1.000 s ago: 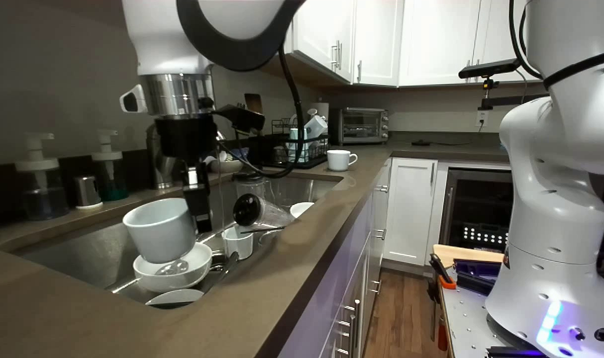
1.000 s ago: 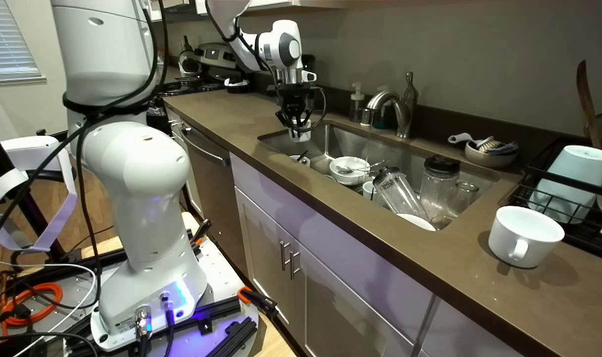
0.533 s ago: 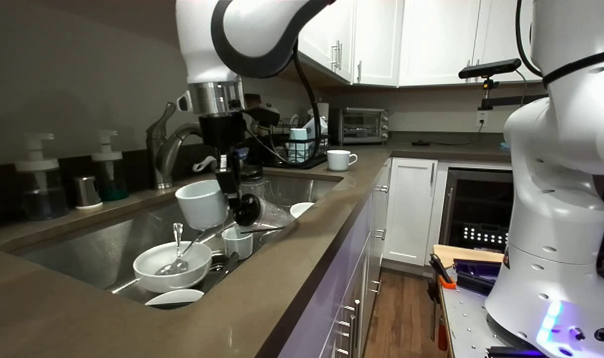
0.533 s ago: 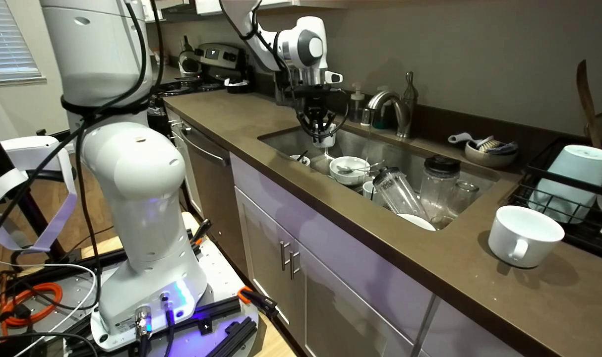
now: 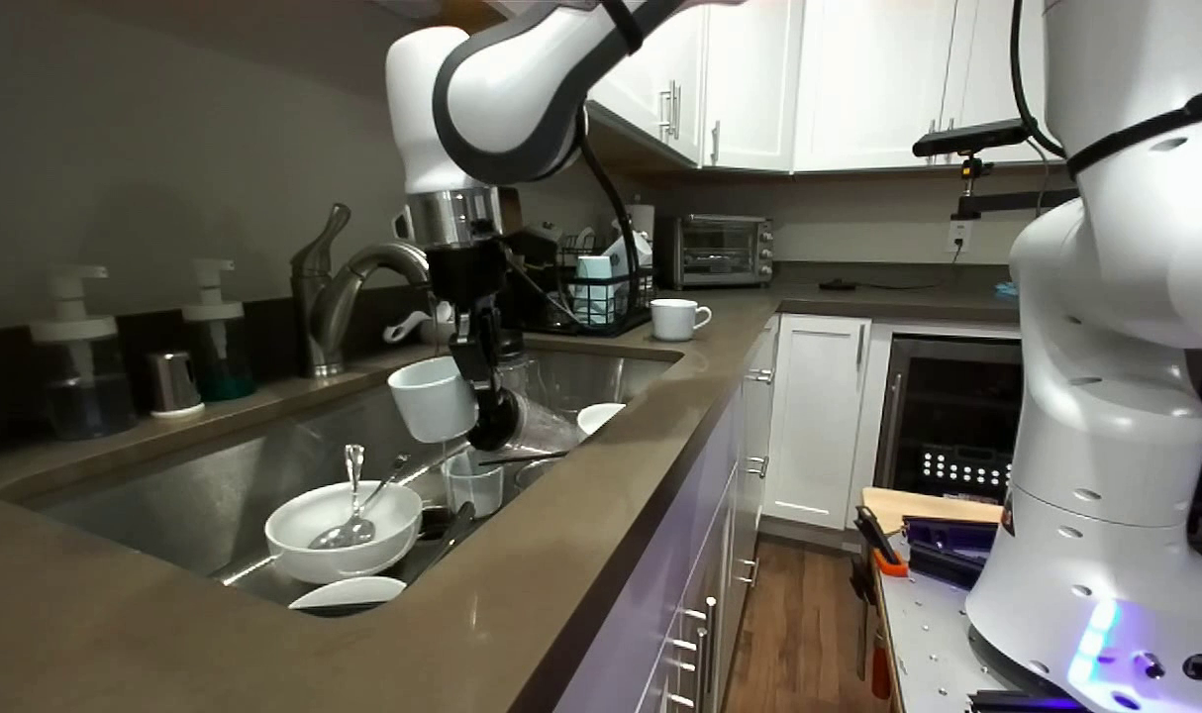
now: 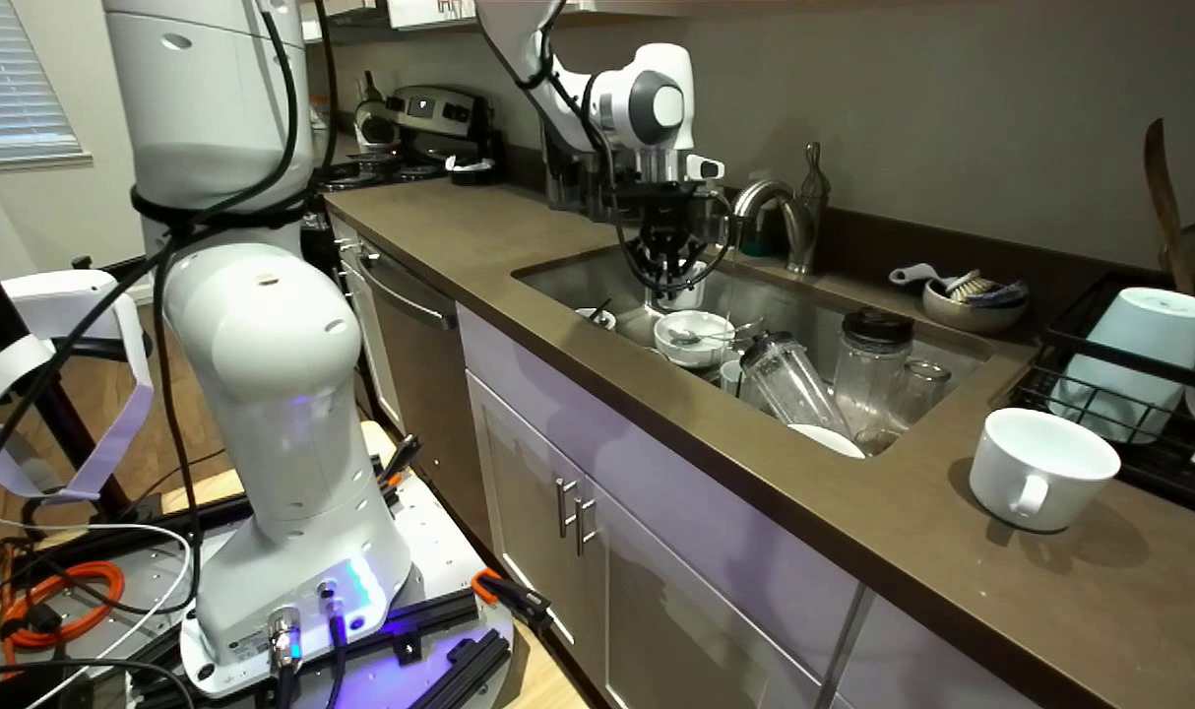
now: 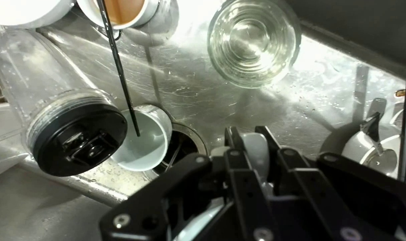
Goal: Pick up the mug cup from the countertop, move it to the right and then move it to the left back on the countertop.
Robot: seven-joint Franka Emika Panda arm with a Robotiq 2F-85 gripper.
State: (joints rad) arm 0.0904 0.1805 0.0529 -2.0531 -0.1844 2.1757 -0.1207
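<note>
In an exterior view my hand (image 5: 479,381) is clamped almost together on the mug cup (image 5: 431,401), which hangs tilted against the hand's side, in the air over the sink (image 5: 205,495). A white bowl (image 5: 339,566) holding spoons (image 5: 353,465) sits below my hand. In an exterior view the faucet (image 6: 802,241) rises near my hand, and another white cup (image 6: 1036,478) stands on the bench (image 6: 1070,591), well apart from it. In the wrist view my fingers (image 7: 235,159) stand close, something pale between them; which part of the mug cup I pinch, I cannot tell. A black-lidded bottle (image 7: 59,97) lies left of them.
</note>
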